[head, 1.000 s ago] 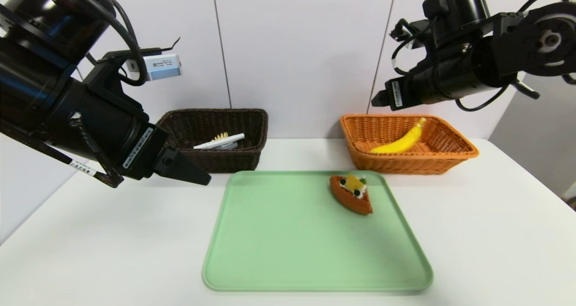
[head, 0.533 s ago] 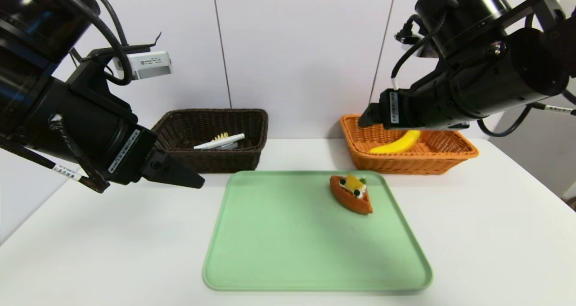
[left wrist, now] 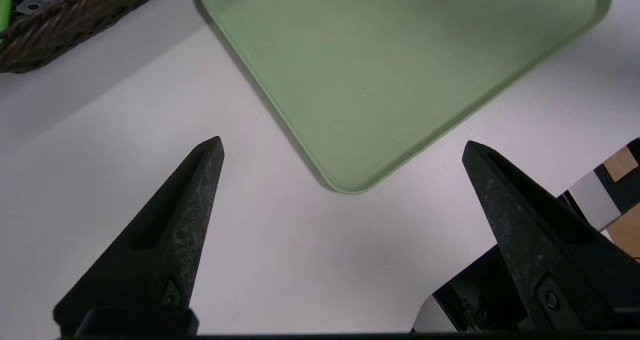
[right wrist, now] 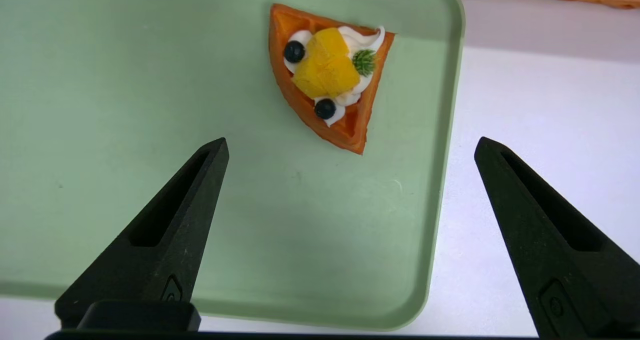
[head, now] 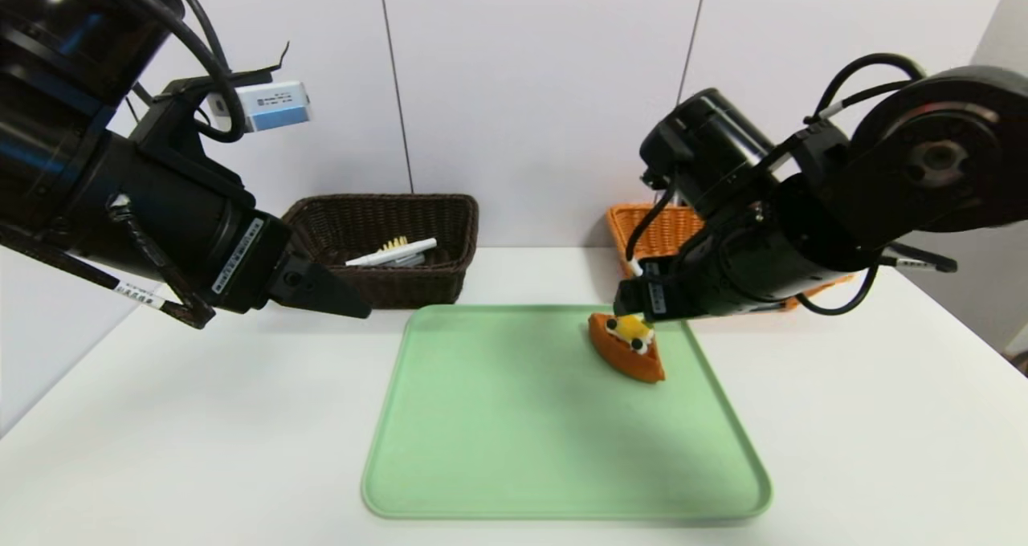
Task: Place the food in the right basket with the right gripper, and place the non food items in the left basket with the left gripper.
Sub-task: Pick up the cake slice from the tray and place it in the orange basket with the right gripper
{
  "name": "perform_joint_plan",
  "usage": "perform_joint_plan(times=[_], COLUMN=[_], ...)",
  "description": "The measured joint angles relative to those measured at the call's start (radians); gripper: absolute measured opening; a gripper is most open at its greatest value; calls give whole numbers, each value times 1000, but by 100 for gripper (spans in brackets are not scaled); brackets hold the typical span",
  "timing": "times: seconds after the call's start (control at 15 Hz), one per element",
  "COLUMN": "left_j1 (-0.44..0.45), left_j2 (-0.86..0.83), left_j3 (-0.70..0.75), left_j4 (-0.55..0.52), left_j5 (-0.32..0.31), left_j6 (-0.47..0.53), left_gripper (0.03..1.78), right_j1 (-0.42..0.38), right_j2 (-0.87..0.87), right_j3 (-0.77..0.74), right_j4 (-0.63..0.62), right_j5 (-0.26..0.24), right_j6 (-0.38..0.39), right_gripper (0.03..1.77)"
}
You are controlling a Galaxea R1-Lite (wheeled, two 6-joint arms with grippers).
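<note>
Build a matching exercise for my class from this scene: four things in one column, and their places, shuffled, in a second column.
Things:
1. pastry wedge
2. white marker
3. right gripper
4. left gripper

Places:
A. in the dark brown basket
B. open, above the pastry
C. on the green tray
D. open, over the white table near a tray corner

Pairs: 1-C, 2-A, 3-B, 4-D

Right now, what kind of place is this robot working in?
Probably a lab or test bench, not a kitchen: a bare white table against plain white wall panels, holding only a green tray and two wicker baskets for sorting.
</note>
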Motion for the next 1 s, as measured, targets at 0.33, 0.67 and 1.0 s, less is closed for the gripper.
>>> perform_joint_plan(times=[0.33, 0.67, 1.0], left_j1=[1, 1, 4], left_j2=[11, 11, 8], left_j3=[12, 14, 28], left_j4=[-5, -4, -6], left_j5=[3, 7, 9], left_j6=[-13, -13, -14], left_gripper=[169, 169, 169], right_j1=[7, 7, -2], right_j2=[83, 187, 260], right_j3=[3, -8, -47], right_j4=[-13, -39, -39], right_j5=[-9, -20, -18], right_j6=[2, 2, 4], right_gripper=[169, 169, 169])
